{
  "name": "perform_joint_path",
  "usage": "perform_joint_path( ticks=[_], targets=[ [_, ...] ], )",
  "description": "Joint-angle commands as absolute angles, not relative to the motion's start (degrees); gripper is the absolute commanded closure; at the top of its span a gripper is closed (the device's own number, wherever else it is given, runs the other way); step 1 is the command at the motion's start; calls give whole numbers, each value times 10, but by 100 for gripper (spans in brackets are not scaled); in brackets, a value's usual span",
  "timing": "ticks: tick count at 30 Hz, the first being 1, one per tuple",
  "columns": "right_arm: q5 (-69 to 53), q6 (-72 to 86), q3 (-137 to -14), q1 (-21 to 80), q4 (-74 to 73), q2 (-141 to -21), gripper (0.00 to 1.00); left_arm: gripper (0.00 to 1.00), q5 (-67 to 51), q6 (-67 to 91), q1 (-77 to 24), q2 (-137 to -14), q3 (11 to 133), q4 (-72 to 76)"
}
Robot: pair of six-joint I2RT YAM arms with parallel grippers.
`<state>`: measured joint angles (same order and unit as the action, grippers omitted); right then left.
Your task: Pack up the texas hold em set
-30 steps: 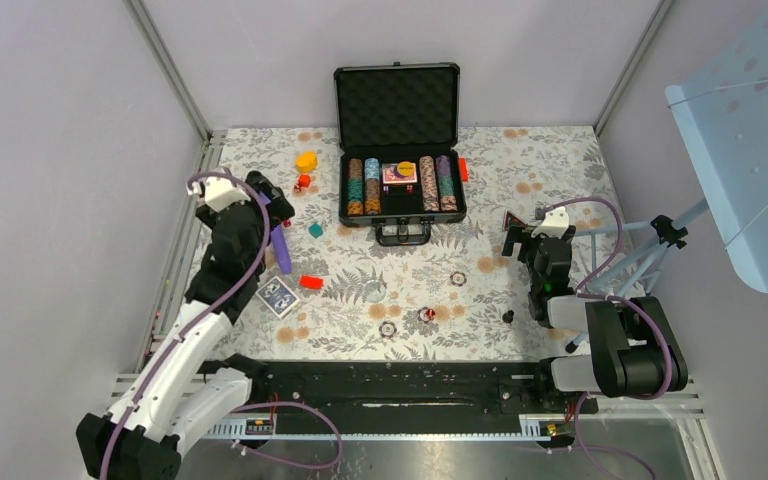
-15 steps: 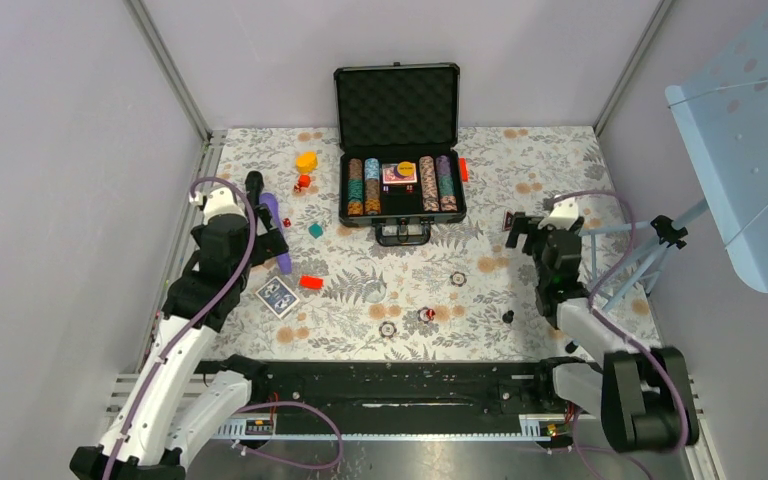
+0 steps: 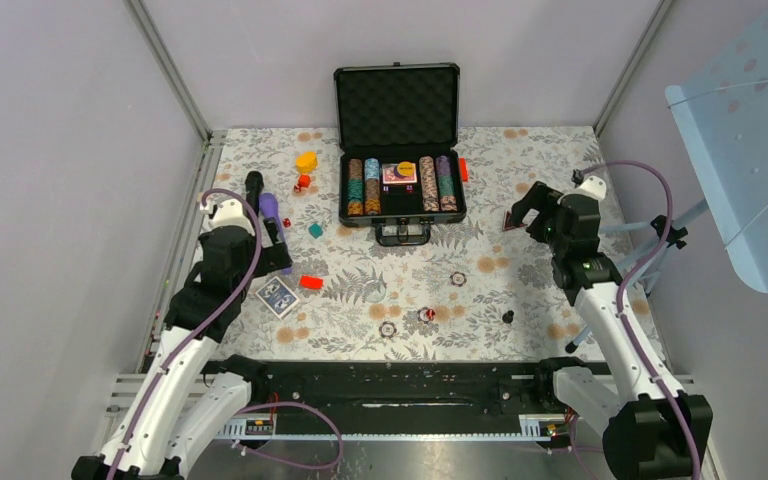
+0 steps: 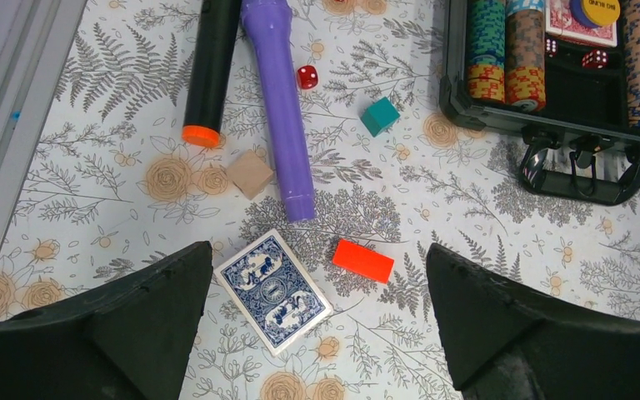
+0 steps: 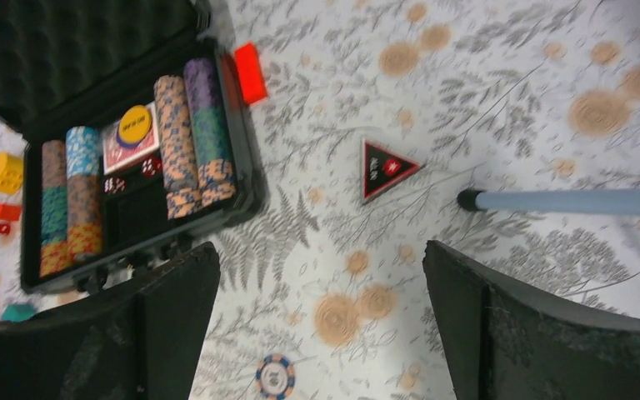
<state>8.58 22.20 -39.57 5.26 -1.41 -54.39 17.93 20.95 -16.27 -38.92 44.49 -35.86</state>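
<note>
Hovering with its jaws wide apart and empty, the left end effector (image 4: pixel 317 267) hung high above the blue-backed card deck (image 4: pixel 272 290) on the floral worktop (image 4: pixel 467 217). The right end effector (image 5: pixel 321 267), equally spread, hung right of the black foam-lined hard case (image 3: pixel 397 105), which lay open at far centre.

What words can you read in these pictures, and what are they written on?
"BIG BLIND": on the yellow button, which lies on the red card deck in the case.
Black triangle: has lettering, too blurred to read.
Blue card deck: only a pattern, no words.
Loose chip: markings too small to read.
</note>
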Motion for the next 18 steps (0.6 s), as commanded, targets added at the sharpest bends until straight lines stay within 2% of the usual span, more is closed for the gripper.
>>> perform_joint_path(
  ticks=[1,3,7,10,18],
  targets=[
    [-7,277,-446,55,-116,-570,2,1,156,195,-159,-383,438,-320],
    [-69,296,-447,55,-109,-586,1,1,151,194,-158,-380,435,-315],
    [-134,319,-468,60,-140,-649,10,1,142,193,-158,-382,432,-309],
    [-102,321,-476,97,-156,-678,10,1,142,194,-158,-384,432,-309],
    [32,331,-521,294,-197,-734,7,1,161,207,-168,-388,437,-325]
  ],
)
